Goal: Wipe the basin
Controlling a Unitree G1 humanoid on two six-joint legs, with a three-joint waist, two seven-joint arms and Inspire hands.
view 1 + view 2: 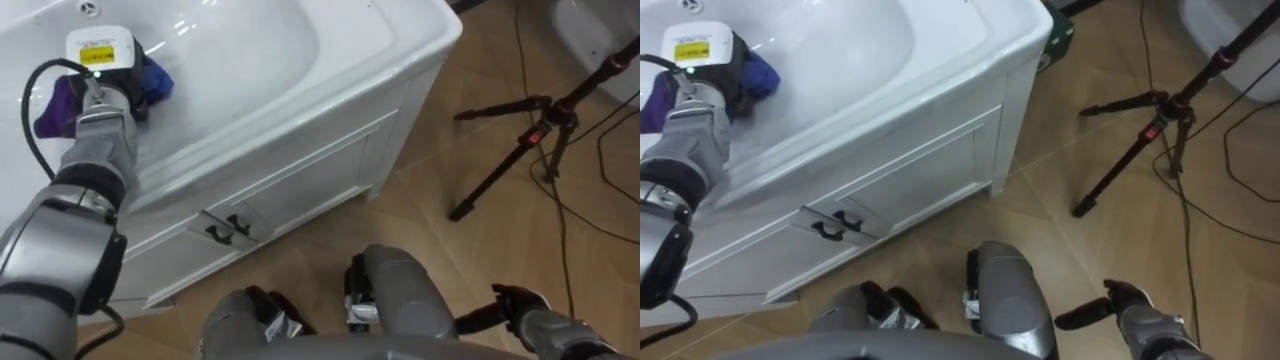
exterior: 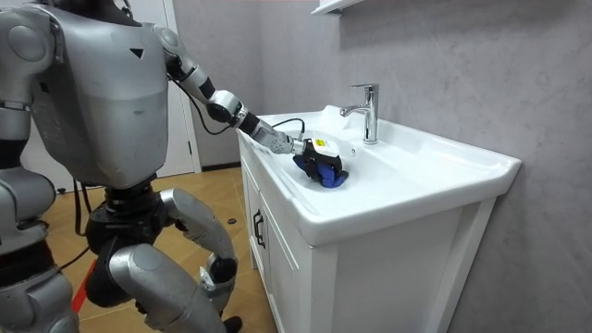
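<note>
The robot stood close against the front of a white vanity cabinet [image 1: 300,180], knees bent in the room view, with its left arm reaching out over the counter edge and down into the white basin [image 1: 260,60]. The left hand [image 1: 100,55] lay palm down on a bunched blue and purple cloth [image 1: 155,80], which sat on the basin's near slope, on the robot's left side of the bowl. The cloth spread out from under the hand on both sides, purple toward the robot's left and blue toward its right. The hand's back hid what lay beneath it, so whether it was clamped on the cloth or just pressing flat on it could not be told. In the room view the cloth and hand sat in front of a chrome tap [image 2: 367,109] at the basin's far rim, apart from it. The right hand [image 1: 1128,305] hung low by the robot's right side above the wooden floor [image 1: 450,260], well away from the basin, its dark fingers loose and apart, holding nothing. 2 dark handles [image 1: 228,228] sat side by side on the cabinet front below the counter. A black tripod [image 1: 520,140] stood on the floor to the robot's right, well apart from the cabinet
</note>
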